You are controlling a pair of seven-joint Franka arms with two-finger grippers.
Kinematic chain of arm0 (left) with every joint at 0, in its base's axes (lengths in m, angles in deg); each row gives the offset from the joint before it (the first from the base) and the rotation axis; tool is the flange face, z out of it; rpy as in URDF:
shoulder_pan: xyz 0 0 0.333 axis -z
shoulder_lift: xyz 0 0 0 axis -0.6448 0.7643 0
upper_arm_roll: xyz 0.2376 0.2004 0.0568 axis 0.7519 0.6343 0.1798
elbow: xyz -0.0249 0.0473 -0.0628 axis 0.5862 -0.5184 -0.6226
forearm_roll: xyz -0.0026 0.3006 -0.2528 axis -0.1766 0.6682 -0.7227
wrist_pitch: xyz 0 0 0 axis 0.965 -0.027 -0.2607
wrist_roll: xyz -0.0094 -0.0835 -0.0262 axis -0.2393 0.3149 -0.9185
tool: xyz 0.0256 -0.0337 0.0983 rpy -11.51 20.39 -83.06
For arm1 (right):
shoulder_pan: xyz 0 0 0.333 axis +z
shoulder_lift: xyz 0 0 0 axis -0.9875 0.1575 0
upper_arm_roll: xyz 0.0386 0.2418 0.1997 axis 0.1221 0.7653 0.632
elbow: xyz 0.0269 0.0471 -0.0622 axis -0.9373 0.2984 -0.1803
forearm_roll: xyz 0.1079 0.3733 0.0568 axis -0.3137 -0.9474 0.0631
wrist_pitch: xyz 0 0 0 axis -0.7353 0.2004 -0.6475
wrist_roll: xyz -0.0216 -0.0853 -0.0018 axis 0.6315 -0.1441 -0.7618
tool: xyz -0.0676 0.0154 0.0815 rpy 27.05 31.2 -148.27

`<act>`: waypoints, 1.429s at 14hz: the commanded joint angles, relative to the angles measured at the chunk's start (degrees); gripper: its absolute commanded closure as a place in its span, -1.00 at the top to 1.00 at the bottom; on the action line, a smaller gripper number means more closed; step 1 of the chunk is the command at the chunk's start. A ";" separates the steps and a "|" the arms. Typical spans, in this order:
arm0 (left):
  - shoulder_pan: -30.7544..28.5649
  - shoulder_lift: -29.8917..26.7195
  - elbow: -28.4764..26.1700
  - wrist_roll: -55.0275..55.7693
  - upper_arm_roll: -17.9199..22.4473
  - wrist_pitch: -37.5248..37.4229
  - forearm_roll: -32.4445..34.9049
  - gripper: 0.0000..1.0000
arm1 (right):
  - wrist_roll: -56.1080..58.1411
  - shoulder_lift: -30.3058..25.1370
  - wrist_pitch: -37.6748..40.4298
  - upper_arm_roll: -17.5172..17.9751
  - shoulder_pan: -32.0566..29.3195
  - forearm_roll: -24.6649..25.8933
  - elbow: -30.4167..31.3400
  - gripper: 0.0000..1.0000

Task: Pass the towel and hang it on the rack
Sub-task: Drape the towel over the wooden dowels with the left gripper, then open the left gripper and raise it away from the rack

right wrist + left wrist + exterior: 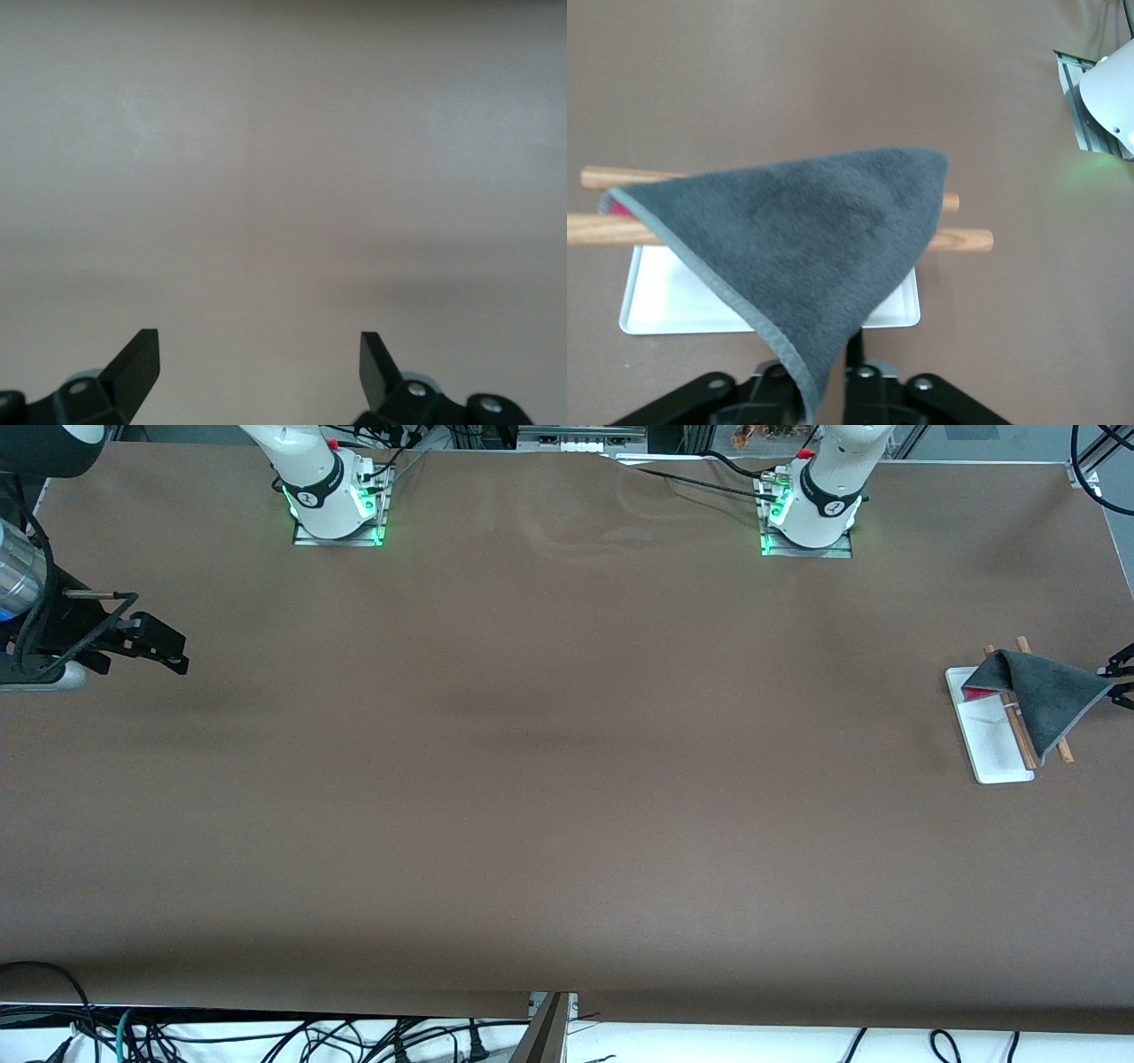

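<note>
No words, numbers or brand names can be read in any view. The only mark is a small round white sign on the black band of each arm's base [309,498] [834,507], at the far edge of the counter [567,779]. It is too small to make out what it says.

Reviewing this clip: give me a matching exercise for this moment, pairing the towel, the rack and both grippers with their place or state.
Things:
1. towel
2. rack
3. left gripper
4. right gripper

States:
A. open over bare table at the right arm's end
B. stands at the left arm's end of the table
C. draped grey side up over the two rods
D. at the towel's hanging corner

Pairs: 1-C, 2-B, 3-D, 4-A
</note>
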 commanded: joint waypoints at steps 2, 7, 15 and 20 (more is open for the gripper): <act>-0.36 1.96 4.93 -3.37 0.30 -1.31 1.01 1.00 | 1.71 -1.83 0.46 -1.62 -0.61 -2.15 2.28 1.00; -0.27 1.96 11.69 -4.51 0.30 -1.04 1.19 1.00 | 1.71 -0.68 0.55 -1.53 -0.35 -1.97 0.70 1.00; 4.12 -0.85 14.95 11.02 -0.67 -2.18 0.75 1.00 | 1.45 -0.68 0.55 -1.45 0.01 -2.15 0.70 1.00; 13.87 -8.58 11.63 28.05 2.40 -2.10 1.10 1.00 | 1.54 -0.68 0.55 -1.36 0.00 -2.06 0.70 1.00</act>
